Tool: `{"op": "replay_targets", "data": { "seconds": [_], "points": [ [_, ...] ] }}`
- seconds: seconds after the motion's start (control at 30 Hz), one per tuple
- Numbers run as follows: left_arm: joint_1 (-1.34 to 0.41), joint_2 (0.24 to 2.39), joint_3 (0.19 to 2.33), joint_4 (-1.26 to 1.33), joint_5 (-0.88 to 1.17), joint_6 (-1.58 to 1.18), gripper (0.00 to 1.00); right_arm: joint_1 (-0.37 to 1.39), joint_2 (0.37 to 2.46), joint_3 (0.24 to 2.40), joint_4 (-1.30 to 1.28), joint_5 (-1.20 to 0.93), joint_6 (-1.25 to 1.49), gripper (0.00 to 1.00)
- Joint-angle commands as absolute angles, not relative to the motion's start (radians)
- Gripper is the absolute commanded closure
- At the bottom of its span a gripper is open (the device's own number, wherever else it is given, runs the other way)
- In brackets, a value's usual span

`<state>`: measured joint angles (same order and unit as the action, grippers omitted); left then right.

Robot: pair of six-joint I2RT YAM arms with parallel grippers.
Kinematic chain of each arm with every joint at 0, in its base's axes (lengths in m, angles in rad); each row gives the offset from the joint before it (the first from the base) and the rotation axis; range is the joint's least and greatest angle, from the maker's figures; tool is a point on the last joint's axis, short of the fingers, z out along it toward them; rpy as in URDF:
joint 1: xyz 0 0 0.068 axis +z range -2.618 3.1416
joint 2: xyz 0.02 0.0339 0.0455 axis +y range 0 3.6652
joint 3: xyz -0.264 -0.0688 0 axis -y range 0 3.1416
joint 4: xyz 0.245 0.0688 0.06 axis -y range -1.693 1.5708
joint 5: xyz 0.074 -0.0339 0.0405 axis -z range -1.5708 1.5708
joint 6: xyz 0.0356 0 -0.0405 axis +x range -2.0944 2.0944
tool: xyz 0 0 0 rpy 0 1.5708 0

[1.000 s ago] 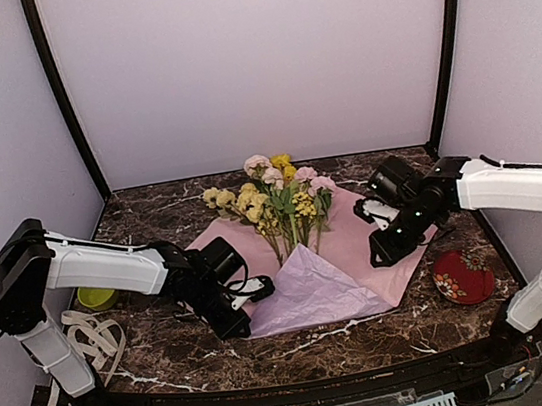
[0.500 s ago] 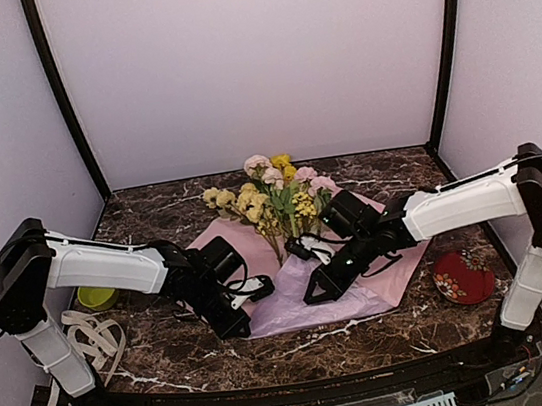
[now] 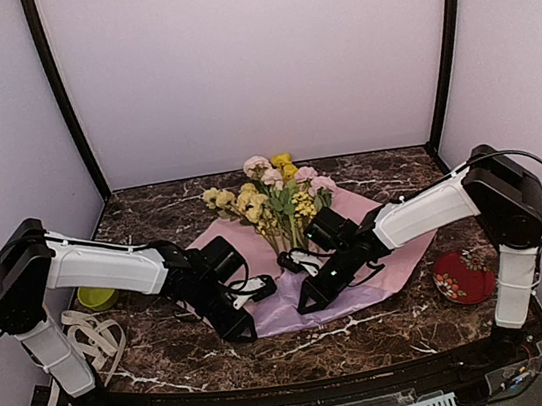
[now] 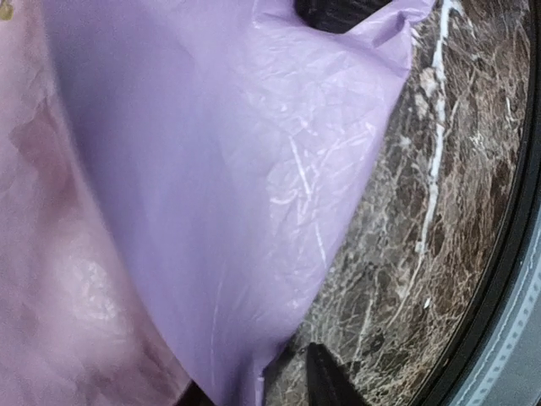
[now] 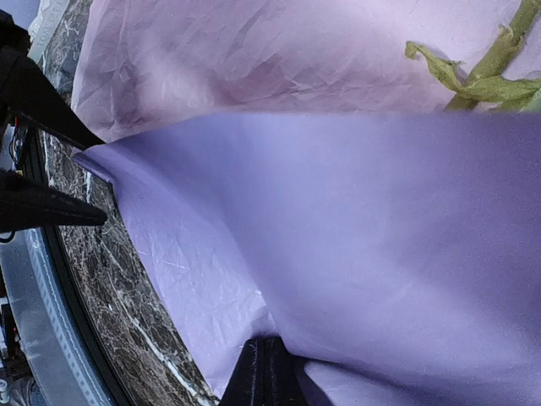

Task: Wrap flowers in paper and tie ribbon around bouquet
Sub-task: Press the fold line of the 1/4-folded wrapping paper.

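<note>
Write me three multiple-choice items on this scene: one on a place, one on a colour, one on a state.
1. Where does the ribbon lie?
A) far middle
B) near left, on the table
C) hung from the back wall

2. What colour is the dish on the right?
A) red
B) blue
C) white

3. How is the right gripper?
A) wide open
B) out of sight
C) shut on the paper

Answers: B, it is heaped at the near left edge; A, the top view shows it red; C, its tips pinch the lilac fold.

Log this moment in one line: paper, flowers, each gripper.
paper: near corner folded inward | flowers: lying on paper | left gripper: open at fold | right gripper: shut on paper
</note>
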<state>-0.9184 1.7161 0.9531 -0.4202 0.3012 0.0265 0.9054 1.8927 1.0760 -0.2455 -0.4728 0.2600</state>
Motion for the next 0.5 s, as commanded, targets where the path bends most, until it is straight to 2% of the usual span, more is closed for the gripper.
{"op": "replay_targets", "data": {
  "seconds": [0.0,0.23,0.47],
  "points": [
    [-0.913,1.643,0.953,-0.434,0.284,-0.043,0.6,0.907,1.917,1.085,-0.28,-0.416,0.285,1.0],
    [-0.859,1.462,0.885,-0.422,0.2,-0.32,0.54,0.905,1.917,1.088,-0.301,-0.387,0.302,1.0],
    [-0.812,1.331,0.674,-0.299,0.183,-0.728,0.52,0.907,1.903,1.101,-0.319,-0.371,0.296,1.0]
  ]
}}
